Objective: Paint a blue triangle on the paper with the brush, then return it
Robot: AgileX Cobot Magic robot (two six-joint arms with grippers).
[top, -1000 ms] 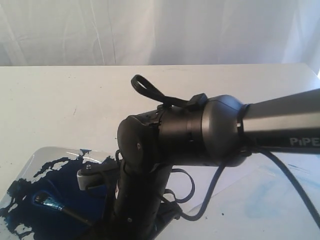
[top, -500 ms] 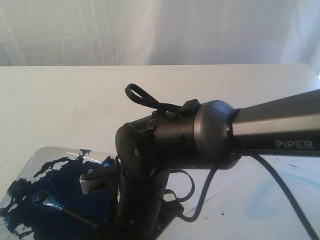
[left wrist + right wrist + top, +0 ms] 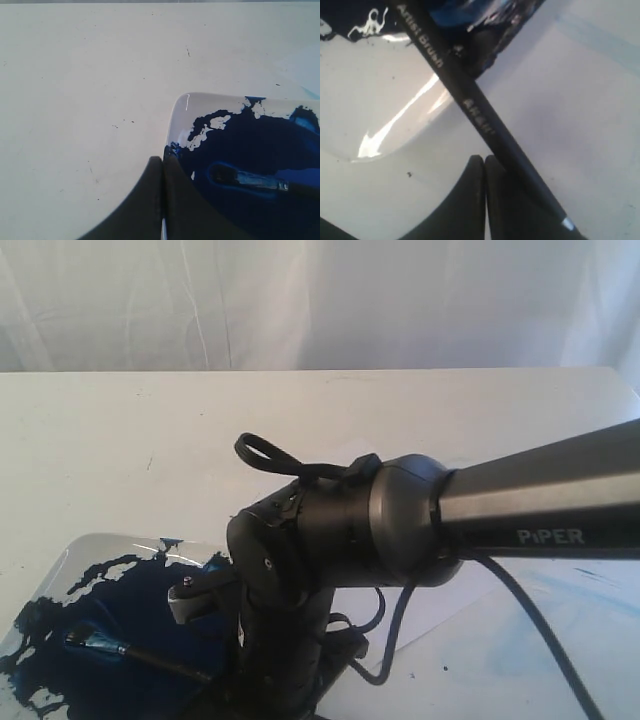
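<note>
The brush [image 3: 130, 650] lies in the white tray [image 3: 75, 550] of dark blue paint at the lower left, its blue tip deep in the paint. My right arm reaches across the middle, and the right fingers are below the edge of the exterior view. In the right wrist view my right gripper [image 3: 484, 159] is shut with nothing between its fingers. The black brush handle [image 3: 470, 107] runs just beside it, over the tray's rim [image 3: 380, 100]. My left gripper [image 3: 163, 159] is shut and empty well above the table, back from the tray and the brush. A strip of paper [image 3: 445, 610] shows under the arm. The blue triangle is hidden.
Pale blue smears of old paint [image 3: 560, 630] mark the table at the right. A black cable [image 3: 540, 640] hangs from my right arm over that area. White curtains close off the far side of the table.
My right arm has swung left and sunk a little lower. The brush handle in the tray now lies flatter, pointing more to the right.
</note>
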